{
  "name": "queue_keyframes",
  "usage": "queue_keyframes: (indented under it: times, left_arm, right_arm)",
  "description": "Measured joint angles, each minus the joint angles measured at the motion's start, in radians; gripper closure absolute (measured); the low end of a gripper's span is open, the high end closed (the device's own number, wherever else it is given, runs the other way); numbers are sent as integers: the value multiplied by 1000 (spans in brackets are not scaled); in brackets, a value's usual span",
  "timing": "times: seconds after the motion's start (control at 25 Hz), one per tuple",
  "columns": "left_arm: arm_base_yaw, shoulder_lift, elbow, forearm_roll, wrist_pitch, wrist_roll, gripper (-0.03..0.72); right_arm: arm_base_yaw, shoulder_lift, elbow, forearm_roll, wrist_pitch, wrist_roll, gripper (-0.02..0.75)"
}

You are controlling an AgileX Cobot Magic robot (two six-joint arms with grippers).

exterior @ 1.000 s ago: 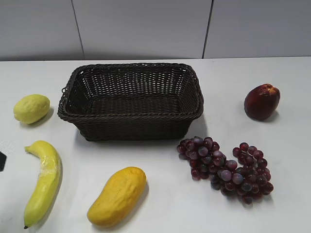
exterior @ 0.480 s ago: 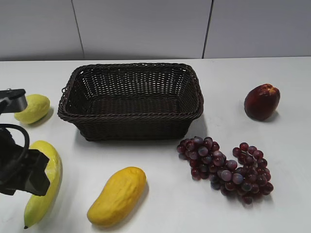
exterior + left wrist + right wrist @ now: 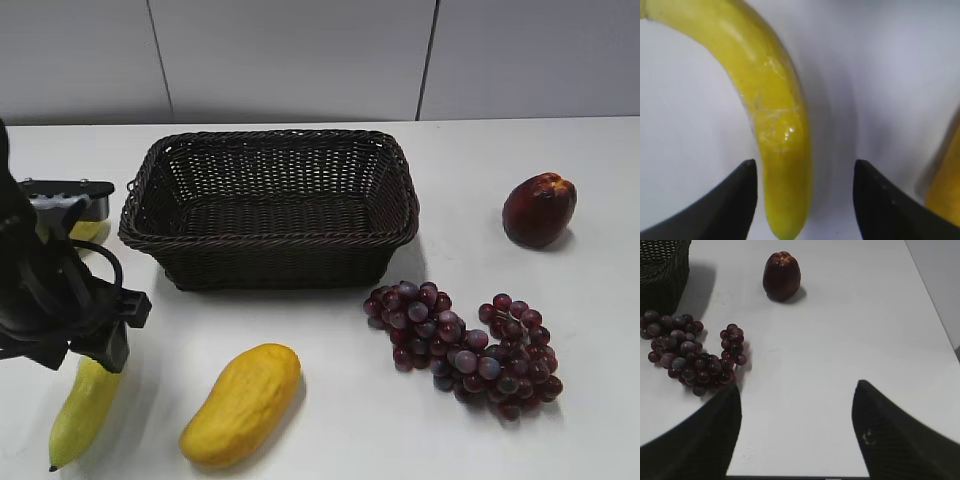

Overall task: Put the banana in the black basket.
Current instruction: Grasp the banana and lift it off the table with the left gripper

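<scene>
The table [image 3: 330, 420] is seen slanting down from the front, basket [image 3: 268, 205] centred. The banana [image 3: 775, 115] is framed close from above by the left wrist; grapes [image 3: 690, 352] are shared by right wrist and exterior.

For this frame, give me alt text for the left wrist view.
A curved yellow-green banana lies on a white table, its lower end between the open left gripper fingers. An orange-yellow fruit edges in at right.
</scene>
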Motion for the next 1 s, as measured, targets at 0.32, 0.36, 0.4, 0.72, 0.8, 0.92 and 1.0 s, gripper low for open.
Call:
queue_keyframes:
  times: [0.32, 0.36, 0.4, 0.72, 0.8, 0.92, 1.0]
  left_arm:
    - [14, 119, -34, 67, -45, -20, 93]
    - [19, 127, -34, 61, -52, -24, 93]
    - [24, 138, -34, 61, -61, -27, 93]
    - [52, 190, -34, 61, -112, -41, 93]
    - [52, 203, -34, 53, -126, -41, 93]
    - [52, 225, -34, 41, -136, -42, 99]
    - [52, 232, -34, 39, -144, -42, 109]
  right_arm:
    - [0, 0, 0, 0, 0, 2, 183]
    - [0, 0, 0, 0, 0, 2, 183]
    - [0, 0, 0, 0, 0, 2, 183]
    - [0, 0, 0, 0, 0, 1, 183]
    - [0, 0, 0, 0, 0, 1, 183]
    - [0, 0, 0, 0, 0, 1, 183]
    - [0, 0, 0, 0, 0, 1, 183]
